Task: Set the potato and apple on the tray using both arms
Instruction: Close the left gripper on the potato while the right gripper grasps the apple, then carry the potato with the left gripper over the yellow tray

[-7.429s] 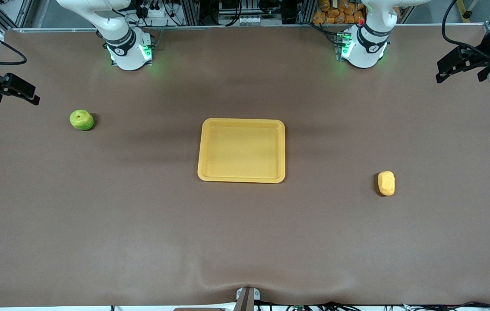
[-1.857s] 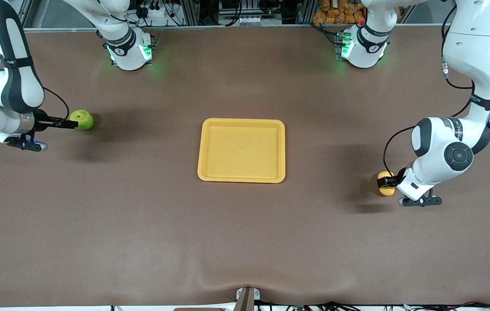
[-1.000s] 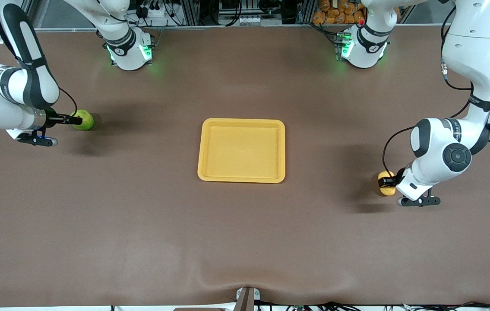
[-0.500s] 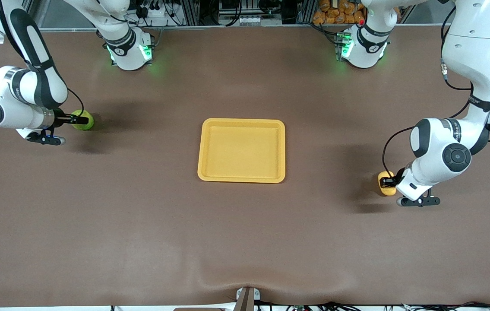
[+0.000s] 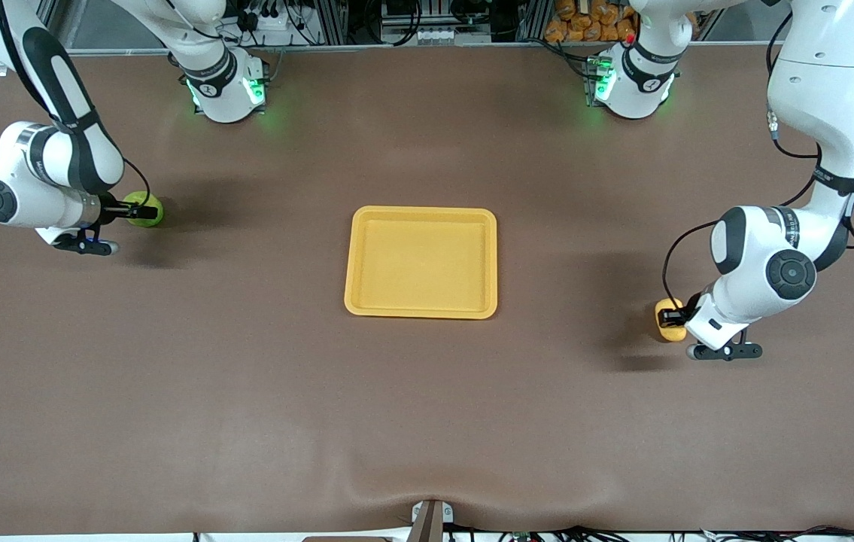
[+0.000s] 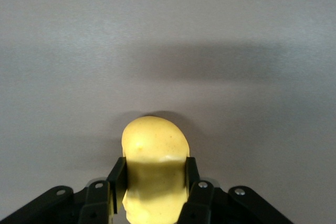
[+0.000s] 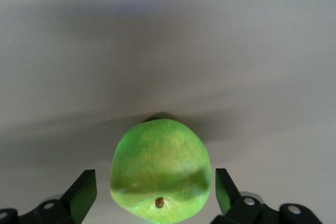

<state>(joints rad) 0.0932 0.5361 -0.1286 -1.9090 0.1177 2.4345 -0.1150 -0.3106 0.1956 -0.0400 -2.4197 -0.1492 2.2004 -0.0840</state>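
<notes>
the potato (image 5: 669, 319), at the tray's (image 5: 420, 309) 4 o'clock, is clamped by the left hand (image 6: 155, 182). the apple (image 5: 147, 211), at the tray's 9 o'clock on the table (image 5: 246, 391), is straddled by the right hand (image 7: 156, 192), held wide.

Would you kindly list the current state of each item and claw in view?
Potato: on the table, clamped between the left claw's fingers.
Left claw: shut on the potato.
Apple: on the table, between open fingers, gaps either side.
Right claw: open around the apple.
Tray: holds nothing.
</notes>
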